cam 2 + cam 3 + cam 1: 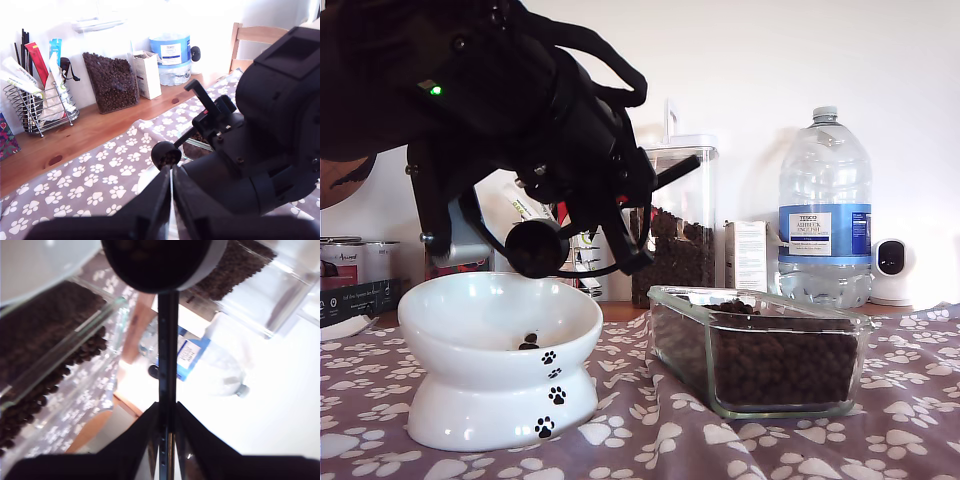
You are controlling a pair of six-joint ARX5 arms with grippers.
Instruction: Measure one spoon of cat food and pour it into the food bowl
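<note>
- Kibble spilling is the main risk I judge: the spoon (538,247) is hanging above the food bowl (470,310), with its round cup over the inside of the bowl, so pellets tipped too fast could bounce onto the paw-print cloth (650,430).
- My second gripper (167,412) is closing tightly on the spoon's thin handle, which is running straight out from between its fingers to the cup; a narrow handle could twist in such a grip during the tilt.
- My first gripper (171,176) is showing fingers nearly together with only a slit between them and nothing visibly held; it is sitting close behind the second arm, so the two could brush if either swings.
- Cat food (530,341) is lying as only a few pellets in the bowl's bottom, while the glass dish just beside the bowl is holding a deep layer.
- Open room is lying toward the exterior view's left of the bowl; toward that view's right the dish rim is crowding the spoon's path, and behind are standing a tall kibble container (675,240) and a water bottle (825,210).
</note>
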